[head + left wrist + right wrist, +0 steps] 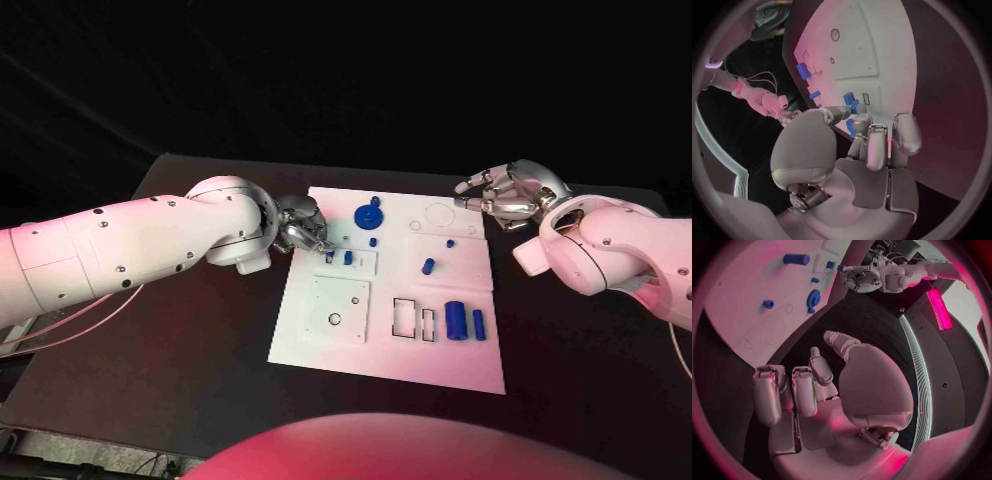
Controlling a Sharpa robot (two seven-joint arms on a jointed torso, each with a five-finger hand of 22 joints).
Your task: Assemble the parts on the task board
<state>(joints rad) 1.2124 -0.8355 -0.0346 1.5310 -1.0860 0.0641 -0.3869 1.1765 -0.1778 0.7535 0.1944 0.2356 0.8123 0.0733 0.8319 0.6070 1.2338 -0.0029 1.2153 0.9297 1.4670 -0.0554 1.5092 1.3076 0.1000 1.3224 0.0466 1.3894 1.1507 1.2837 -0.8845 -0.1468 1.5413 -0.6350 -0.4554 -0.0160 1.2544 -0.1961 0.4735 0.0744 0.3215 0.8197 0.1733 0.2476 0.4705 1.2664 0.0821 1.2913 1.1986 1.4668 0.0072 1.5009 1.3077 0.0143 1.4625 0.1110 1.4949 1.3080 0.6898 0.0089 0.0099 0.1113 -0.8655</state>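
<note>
Readable text: none in any view.
Task board [433,350]: a plain white plate at the centre of the head view, carrying only thin outlined rectangles and circles; no letters, numbers or brand marks can be made out on it.
Blue parts [456,320]: plain, with no legible markings.
Arms and hands: no label or logo that can be read.

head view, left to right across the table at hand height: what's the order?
left hand → blue gear-like part on the task board → small blue peg → right hand. The blue pieces at the left hand's fingers overlap it, so I leave them out.
</note>
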